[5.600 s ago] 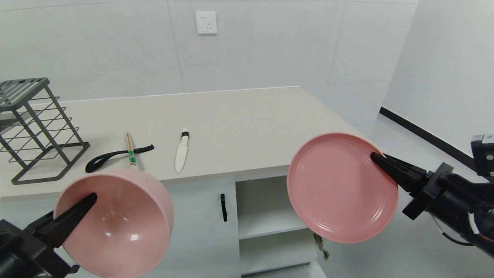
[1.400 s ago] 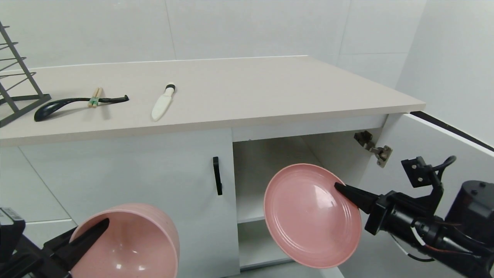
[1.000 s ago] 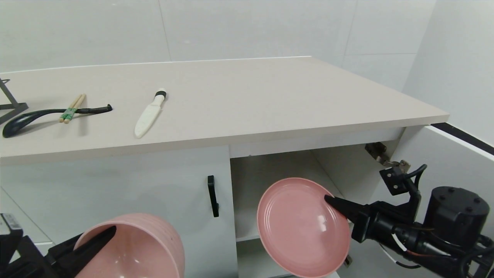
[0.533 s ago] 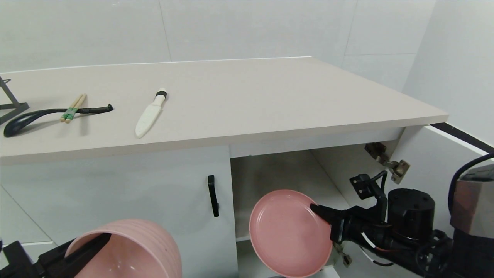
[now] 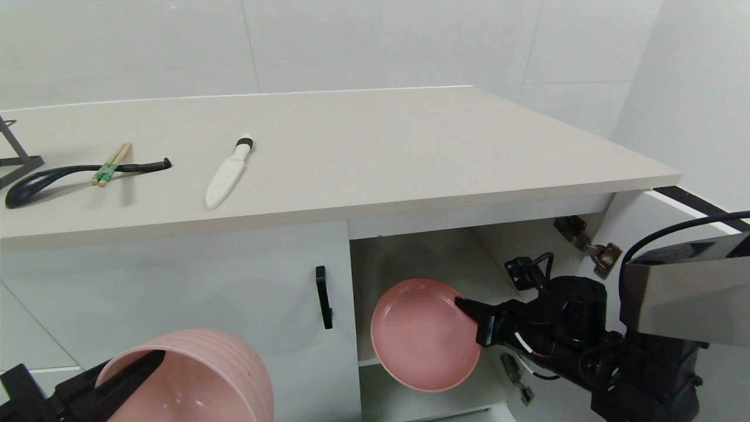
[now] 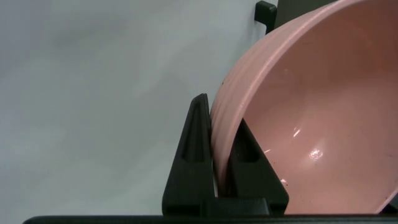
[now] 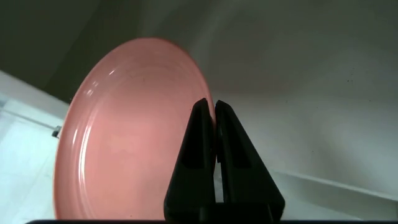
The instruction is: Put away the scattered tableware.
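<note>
My right gripper (image 5: pixel 463 306) is shut on the rim of a pink plate (image 5: pixel 419 334), which stands nearly on edge at the mouth of the open cupboard (image 5: pixel 433 258), its lower part in front of the shelf's edge. In the right wrist view the plate (image 7: pixel 124 130) is clamped at its edge by the gripper (image 7: pixel 214 118). My left gripper (image 5: pixel 149 360) is shut on the wall of a pink bowl (image 5: pixel 199 381), held low in front of the closed cupboard door; the bowl (image 6: pixel 311 118) and gripper (image 6: pixel 217 124) also show in the left wrist view. On the counter lie a black spoon (image 5: pixel 70 176), chopsticks (image 5: pixel 110 164) and a white knife (image 5: pixel 227 174).
The closed left door has a black handle (image 5: pixel 321 288). The right door (image 5: pixel 656 217) stands swung open, with hinges (image 5: pixel 586 246) on the cupboard's side wall. A dark rack's foot (image 5: pixel 14 161) sits at the counter's far left edge.
The camera dropped and shifted towards the cupboard. My right gripper has carried the plate leftward and to the mouth of the open cupboard. The left gripper and bowl have sunk a little.
</note>
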Robot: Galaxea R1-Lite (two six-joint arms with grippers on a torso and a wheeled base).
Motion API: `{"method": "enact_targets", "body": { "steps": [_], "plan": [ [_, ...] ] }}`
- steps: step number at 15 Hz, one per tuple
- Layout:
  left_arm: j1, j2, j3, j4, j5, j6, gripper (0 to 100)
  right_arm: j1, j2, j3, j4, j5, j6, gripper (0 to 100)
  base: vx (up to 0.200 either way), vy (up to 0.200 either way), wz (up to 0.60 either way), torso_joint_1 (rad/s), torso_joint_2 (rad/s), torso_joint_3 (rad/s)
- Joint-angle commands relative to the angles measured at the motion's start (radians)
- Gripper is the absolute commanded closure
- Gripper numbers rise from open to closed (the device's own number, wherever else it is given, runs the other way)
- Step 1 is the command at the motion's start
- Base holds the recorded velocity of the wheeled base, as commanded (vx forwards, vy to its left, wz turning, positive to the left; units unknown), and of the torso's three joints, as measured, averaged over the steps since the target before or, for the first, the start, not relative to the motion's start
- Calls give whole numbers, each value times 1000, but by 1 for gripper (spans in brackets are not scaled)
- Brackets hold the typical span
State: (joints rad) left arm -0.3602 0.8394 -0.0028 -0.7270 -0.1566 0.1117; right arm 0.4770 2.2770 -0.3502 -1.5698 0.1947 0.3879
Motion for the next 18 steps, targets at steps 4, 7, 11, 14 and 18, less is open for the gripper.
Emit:
{"method": "enact_targets", "body": {
  "steps": [4, 7, 11, 14, 18],
  "plan": [
    [0, 0, 0, 1, 0, 0, 100, -6, 153, -128, -1, -54, -1, 100, 0, 0, 0, 0, 0, 0],
    [0, 0, 0, 5, 0, 0, 100, -35, 228, -211, -1, -57, -1, 100, 0, 0, 0, 0, 0, 0],
    [0, 0, 0, 3, 0, 2, 100, -86, 291, -289, -1, -55, 0, 100, 0, 0, 0, 0, 0, 0],
    [0, 0, 1, 5, 0, 2, 100, -87, 334, -332, -1, -54, 0, 100, 0, 0, 0, 0, 0, 0],
    [0, 0, 1, 9, 0, 2, 100, -87, 352, -368, 14, -54, 0, 100, 0, 0, 0, 0, 0, 0]
  ]
}}
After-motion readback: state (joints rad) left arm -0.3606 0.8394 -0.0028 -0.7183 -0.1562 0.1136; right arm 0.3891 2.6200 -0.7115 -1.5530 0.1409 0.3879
